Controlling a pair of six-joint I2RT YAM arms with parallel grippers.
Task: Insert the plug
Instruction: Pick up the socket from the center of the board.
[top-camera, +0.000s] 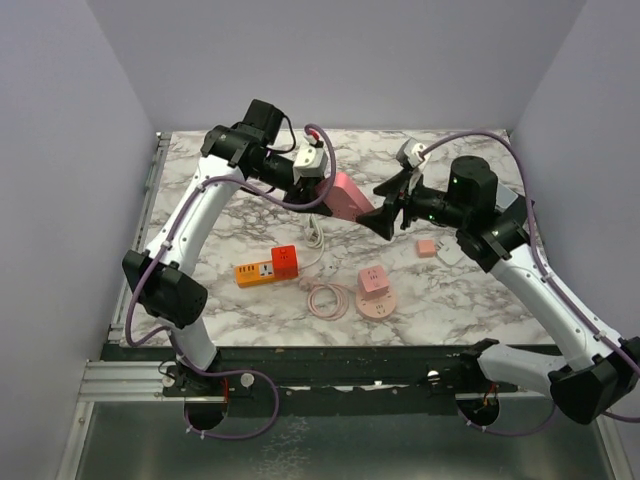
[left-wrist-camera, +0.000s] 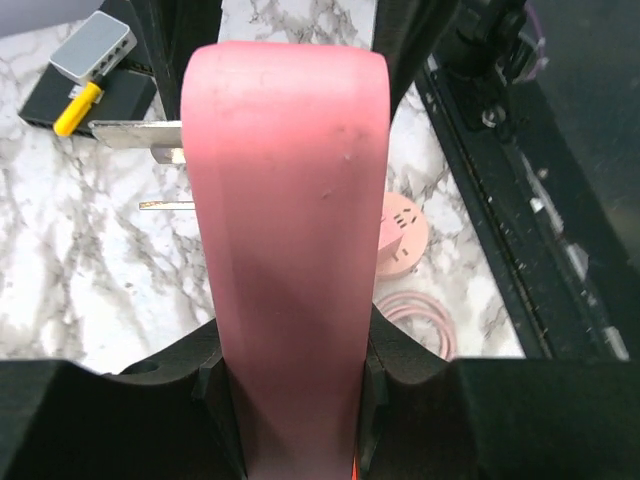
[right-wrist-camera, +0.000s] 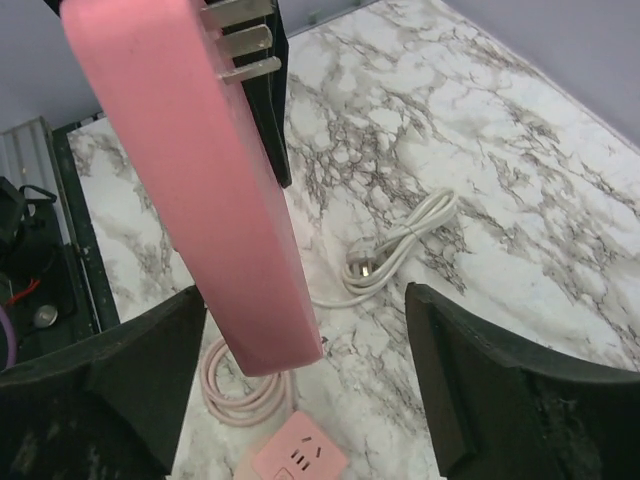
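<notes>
My left gripper (top-camera: 322, 190) is shut on a long pink plug block (top-camera: 346, 196) and holds it in the air above the middle of the table. In the left wrist view the block (left-wrist-camera: 285, 200) stands between the jaws of my left gripper (left-wrist-camera: 290, 385), its metal prongs (left-wrist-camera: 150, 140) sticking out to the left. My right gripper (top-camera: 388, 215) is open just right of the block's free end. In the right wrist view the block (right-wrist-camera: 200, 170) hangs between the spread fingers (right-wrist-camera: 110, 385) of my right gripper (right-wrist-camera: 310, 370) without touching them, prongs (right-wrist-camera: 245, 40) at the top.
On the marble table lie an orange and yellow power strip (top-camera: 268, 268), a pink square socket on a round base (top-camera: 375, 290), a coiled pink cable (top-camera: 328, 298), a white cable with a plug (top-camera: 315, 232) and a small pink piece (top-camera: 427, 247).
</notes>
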